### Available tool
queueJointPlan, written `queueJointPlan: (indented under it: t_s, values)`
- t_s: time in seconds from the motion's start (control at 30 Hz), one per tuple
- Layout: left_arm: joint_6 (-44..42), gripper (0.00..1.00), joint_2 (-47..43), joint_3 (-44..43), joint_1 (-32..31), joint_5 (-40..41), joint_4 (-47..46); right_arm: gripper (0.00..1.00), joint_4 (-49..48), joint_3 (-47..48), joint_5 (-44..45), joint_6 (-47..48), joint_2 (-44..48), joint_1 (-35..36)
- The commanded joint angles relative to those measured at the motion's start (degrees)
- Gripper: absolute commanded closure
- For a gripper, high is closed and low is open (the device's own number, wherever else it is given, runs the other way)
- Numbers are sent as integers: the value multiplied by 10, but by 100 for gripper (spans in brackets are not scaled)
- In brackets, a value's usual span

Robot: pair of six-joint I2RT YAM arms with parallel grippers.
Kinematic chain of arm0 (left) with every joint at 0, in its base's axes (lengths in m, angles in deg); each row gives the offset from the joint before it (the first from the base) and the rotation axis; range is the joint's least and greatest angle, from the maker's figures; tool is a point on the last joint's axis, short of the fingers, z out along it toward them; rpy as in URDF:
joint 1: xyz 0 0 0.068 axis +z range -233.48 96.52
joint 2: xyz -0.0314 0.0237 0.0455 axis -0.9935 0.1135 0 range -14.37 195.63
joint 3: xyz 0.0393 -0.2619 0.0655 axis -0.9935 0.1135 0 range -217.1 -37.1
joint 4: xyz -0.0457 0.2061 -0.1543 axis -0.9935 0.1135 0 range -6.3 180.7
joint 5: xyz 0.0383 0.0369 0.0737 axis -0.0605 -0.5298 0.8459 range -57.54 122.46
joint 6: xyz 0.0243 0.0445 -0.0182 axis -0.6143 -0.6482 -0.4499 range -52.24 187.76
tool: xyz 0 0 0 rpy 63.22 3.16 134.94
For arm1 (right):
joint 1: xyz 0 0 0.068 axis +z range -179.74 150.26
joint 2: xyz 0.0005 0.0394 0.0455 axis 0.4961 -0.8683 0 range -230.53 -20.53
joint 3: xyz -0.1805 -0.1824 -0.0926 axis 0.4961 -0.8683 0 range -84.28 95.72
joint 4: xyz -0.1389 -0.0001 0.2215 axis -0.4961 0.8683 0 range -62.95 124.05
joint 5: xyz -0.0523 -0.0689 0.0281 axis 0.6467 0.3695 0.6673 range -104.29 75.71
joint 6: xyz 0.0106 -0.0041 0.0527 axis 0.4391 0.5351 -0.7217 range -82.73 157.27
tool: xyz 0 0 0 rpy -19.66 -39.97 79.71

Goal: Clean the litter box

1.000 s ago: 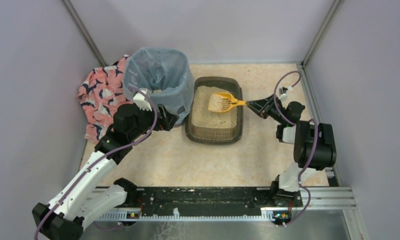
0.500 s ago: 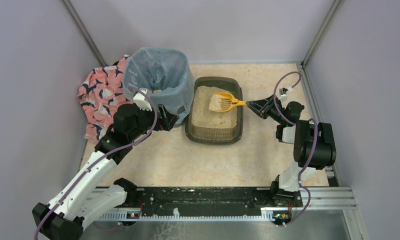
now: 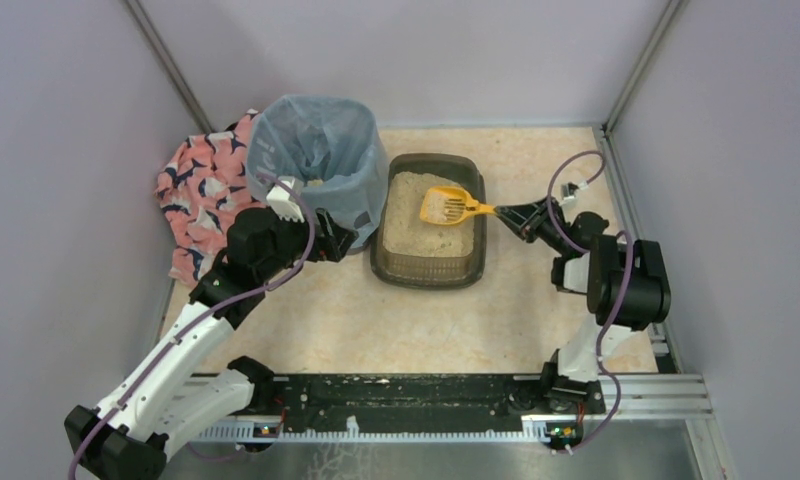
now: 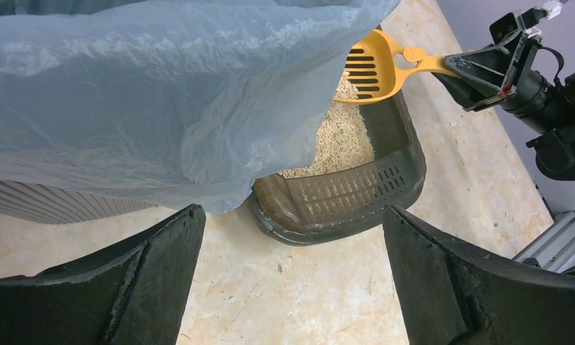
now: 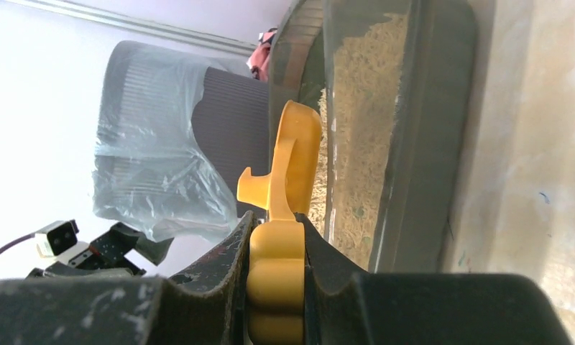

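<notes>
The litter box (image 3: 426,270) sat toward the far edge of the table (image 3: 396,330), about midway between its left and right edges, with beige litter inside. Just left of it stood the bin (image 3: 316,150), lined with a pale blue bag, toward the far left corner.

From above, the right claw (image 3: 506,211) reached in from the box's right side with a yellow scoop (image 3: 446,205), whose head lay over the far right part of the litter. This view also showed the pink patterned cloth (image 3: 201,190) spread behind and left of the bin.

The right wrist view made the grip plain: the right claw (image 5: 276,241) was clamped tight on the scoop's (image 5: 292,165) handle. It also showed the bin's (image 5: 227,136) ribbed dark side below the bag, and the box's (image 5: 421,144) long wall. Whether the scoop touched the litter could not be told.

The left wrist view showed the left claw (image 4: 292,215) spread wide and holding nothing, held high by the bin. It also revealed the slots in the box's (image 4: 342,194) near wall and the slots in the scoop (image 4: 371,65), with the bag (image 4: 162,93) draping across the top of the view.
</notes>
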Motion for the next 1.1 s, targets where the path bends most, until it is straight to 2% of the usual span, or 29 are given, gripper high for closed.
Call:
queueJointPlan:
  t_s: [0.0,0.2,0.33,0.43,0.5,0.63,0.7,0.9,1.07]
  values:
    - [-3,1,-6,1,2,3,-7,100,-156,-12,-15,-62,-38,23]
    - [-5,1,-2,-2,3,-2,-4,100,-178,-14,-21,-73,-46,17]
    - [-5,1,-2,-7,2,0,-2,100,-145,-16,-15,-52,-28,-15]
    - [-4,1,-1,-6,2,-3,-4,100,-124,-8,-19,-38,-20,13]
    - [-6,1,3,-6,3,-3,-7,100,-95,-7,-15,-13,-11,38]
    - [-3,1,5,-9,2,-9,-7,100,-48,-16,4,21,12,11]
    - [-6,1,1,-6,2,-6,-8,100,-30,-1,-17,32,16,27]
    - [-3,1,3,-4,3,-7,-13,100,53,-3,1,103,71,42]
    - [-4,1,2,-3,2,-12,-12,100,54,-20,-10,164,144,50]
